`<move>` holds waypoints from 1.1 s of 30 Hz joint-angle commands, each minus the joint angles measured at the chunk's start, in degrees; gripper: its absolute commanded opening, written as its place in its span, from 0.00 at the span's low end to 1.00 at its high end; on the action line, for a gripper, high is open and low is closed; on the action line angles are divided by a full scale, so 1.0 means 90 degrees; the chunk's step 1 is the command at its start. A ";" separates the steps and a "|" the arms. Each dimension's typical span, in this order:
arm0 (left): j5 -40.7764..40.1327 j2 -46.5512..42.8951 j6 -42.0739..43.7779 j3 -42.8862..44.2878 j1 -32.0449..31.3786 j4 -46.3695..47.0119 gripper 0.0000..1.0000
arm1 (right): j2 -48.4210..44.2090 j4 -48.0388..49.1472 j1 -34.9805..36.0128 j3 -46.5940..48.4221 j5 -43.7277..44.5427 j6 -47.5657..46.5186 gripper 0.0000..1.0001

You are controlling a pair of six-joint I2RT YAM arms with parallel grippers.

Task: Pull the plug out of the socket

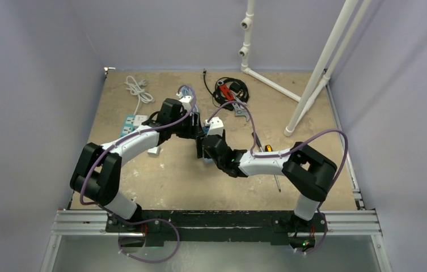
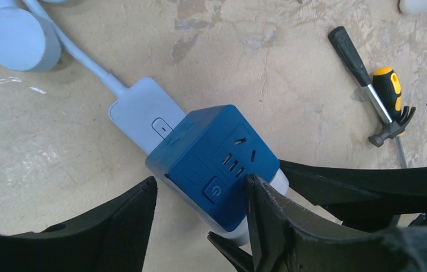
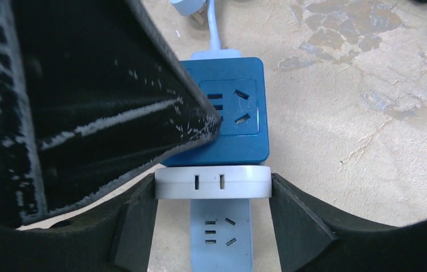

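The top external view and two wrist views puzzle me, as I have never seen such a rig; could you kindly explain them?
The machine is a left arm and a right arm, white and black, bolted at the near edge of a tan table. The top external view looks down from above and behind them; each wrist view comes from a camera on one arm, so its own black fingers frame the picture. On the table lie a dark blue cube socket with a pale corded plug against one side, a black-handled hammer, a white coiled cable and a black cable bundle. The left end effector straddles the cube, one fingertip on its socket face; whether it grips is unclear. The right end effector clamps a white rounded slab at the cube's end.
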 commanded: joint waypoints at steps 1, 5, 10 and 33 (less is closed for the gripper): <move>0.0439 0.0176 -0.0033 0.0032 -0.0231 -0.0180 0.54 | -0.0335 0.0441 -0.0294 -0.0208 0.0081 0.0194 0.24; 0.0302 0.0311 -0.0023 0.0035 -0.0389 -0.0250 0.50 | -0.0508 0.0520 -0.0344 -0.0318 0.0095 0.0215 0.18; 0.0168 0.0511 -0.0041 0.0083 -0.0434 -0.0334 0.46 | -0.0652 0.0519 -0.0333 -0.0349 0.0771 0.0122 0.14; -0.0023 0.0956 -0.0008 0.0138 -0.0476 -0.0438 0.38 | -0.0446 0.0206 0.0253 -0.0053 0.1315 0.0312 0.09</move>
